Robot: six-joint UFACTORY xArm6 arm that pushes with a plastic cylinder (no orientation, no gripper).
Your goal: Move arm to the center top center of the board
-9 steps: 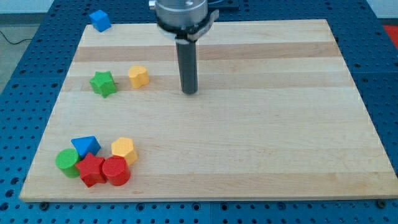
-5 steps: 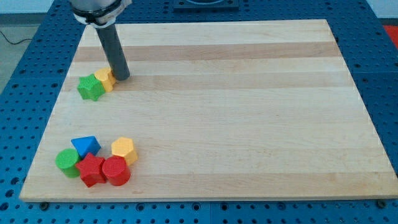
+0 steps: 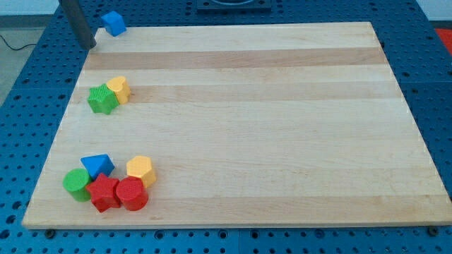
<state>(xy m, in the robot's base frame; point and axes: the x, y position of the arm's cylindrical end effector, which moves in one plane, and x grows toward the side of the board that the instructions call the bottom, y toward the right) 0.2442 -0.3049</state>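
My tip (image 3: 88,44) is at the view's top left, just off the left edge of the wooden board (image 3: 282,106), left of and below a blue cube (image 3: 113,22) at the board's top left corner. It touches no block. A green star (image 3: 102,99) and a yellow block (image 3: 119,89) lie against each other on the left side of the board, well below my tip.
A cluster sits at the bottom left: a green cylinder (image 3: 76,183), a blue triangle (image 3: 97,166), a yellow hexagon (image 3: 140,170), a red star (image 3: 104,193) and a red cylinder (image 3: 131,193). Blue perforated table (image 3: 21,106) surrounds the board.
My tip swept left from the board's upper middle, pushed the yellow block against the green star and shifted both left, then moved up and left off the board's edge.
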